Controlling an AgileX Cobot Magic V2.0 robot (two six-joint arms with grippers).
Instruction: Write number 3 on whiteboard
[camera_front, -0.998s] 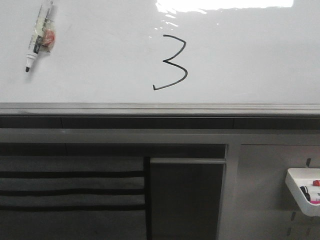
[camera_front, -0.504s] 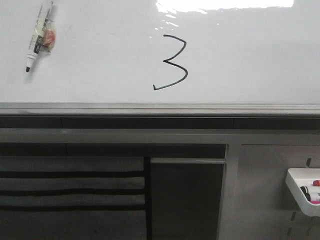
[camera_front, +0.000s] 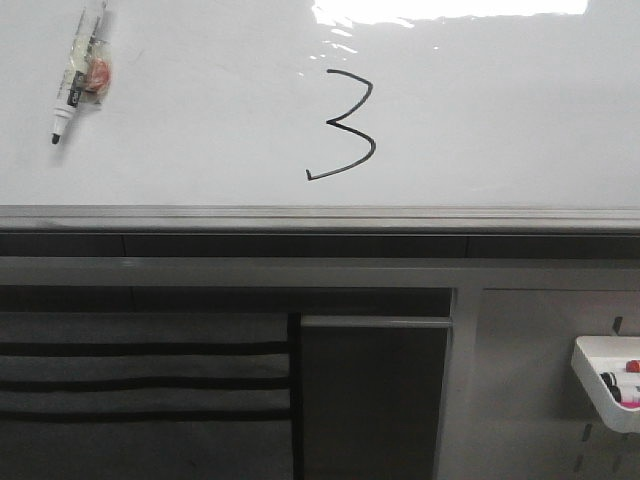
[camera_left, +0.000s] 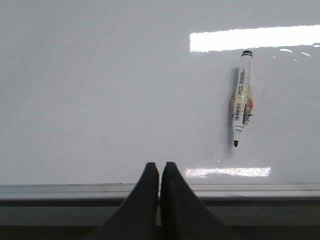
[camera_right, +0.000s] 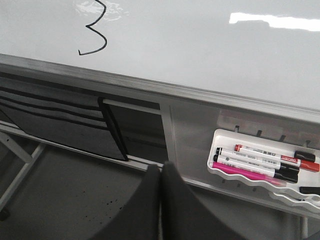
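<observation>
Right, left to right. A capped-off black-tipped marker with a taped label (camera_front: 79, 72) sticks to the large glossy white whiteboard (camera_front: 200, 140) at its upper left, tip down, nothing gripping it. Centre of the board: the thin black hand-drawn number 3 (camera_front: 347, 127), slightly angular, small tail at lower left, sitting just above the grey metal bottom rail (camera_front: 320, 217). Far right, below the rail, a white plastic tray (camera_front: 600, 385) on the grey panel holds spare markers, red, black and pink (camera_right: 260, 160).

Judgement: the digit reads complete, so the step in hand is retreat or park. Doing it well means keeping both arms off the board face so nothing smears the fresh ink, and leaving the stuck marker alone.

Tools: left gripper (camera_left: 159, 172) has its black fingers pressed together, nothing between them, hanging in front of the rail and apart from the marker. Right gripper (camera_right: 160, 172) likewise closed and empty, low near the tray, touching nothing I can see. Neither shows in the front view.
</observation>
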